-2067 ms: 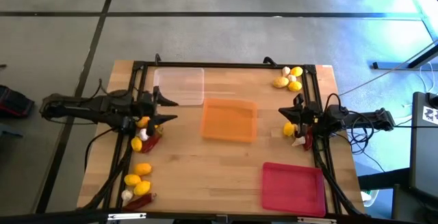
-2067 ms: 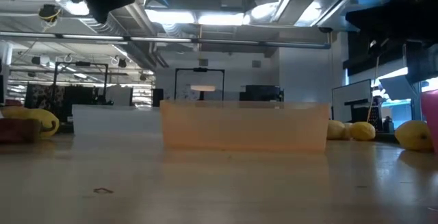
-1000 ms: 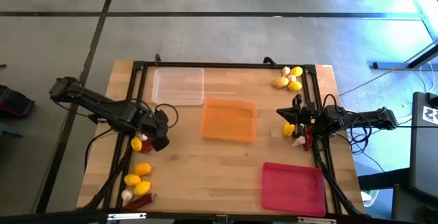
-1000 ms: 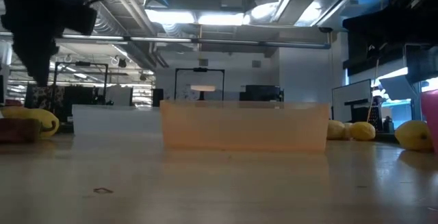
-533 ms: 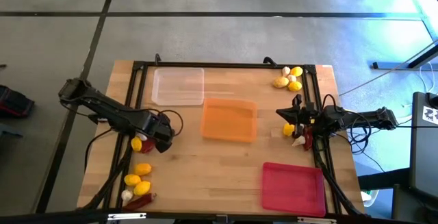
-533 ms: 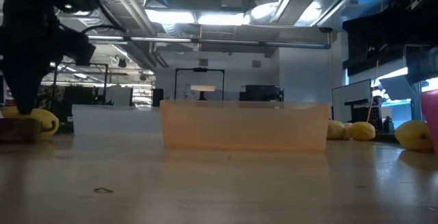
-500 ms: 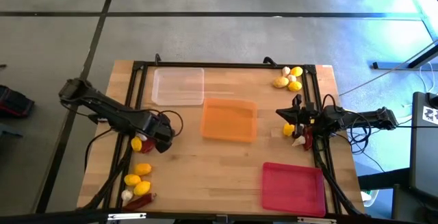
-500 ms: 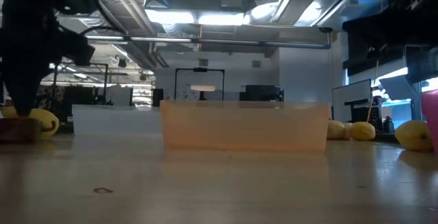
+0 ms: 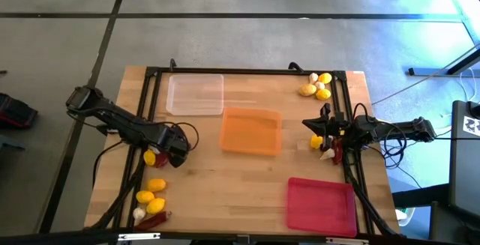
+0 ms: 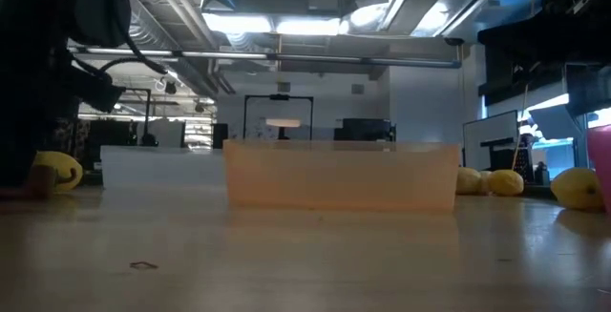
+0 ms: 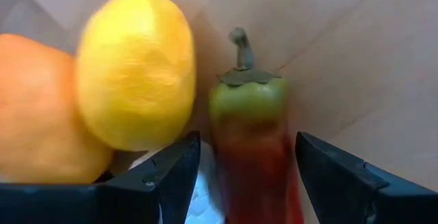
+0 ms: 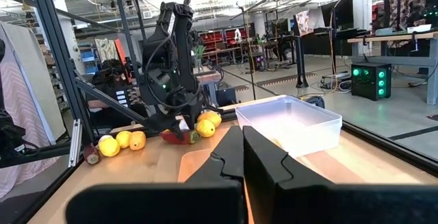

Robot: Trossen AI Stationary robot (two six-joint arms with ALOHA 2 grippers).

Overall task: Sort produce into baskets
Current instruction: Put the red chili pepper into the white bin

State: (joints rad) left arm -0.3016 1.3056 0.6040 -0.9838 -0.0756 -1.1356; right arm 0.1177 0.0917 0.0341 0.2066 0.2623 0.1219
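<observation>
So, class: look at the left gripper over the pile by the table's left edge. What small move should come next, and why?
Probably close the fingers on the chili pepper. The left gripper is open, down over the pile, and the pepper lies between its fingers, beside a lemon. All three trays look empty, and the right gripper waits shut at the table's right side.

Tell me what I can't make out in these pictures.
- High view: the left gripper covers the chili it has come down on; its jaws are hidden by its own body.
- Left wrist view: the chili runs off the picture's edge, and a whitish item is mostly hidden behind a finger.
- Low view: the orange tray hides whatever lies behind it.
</observation>
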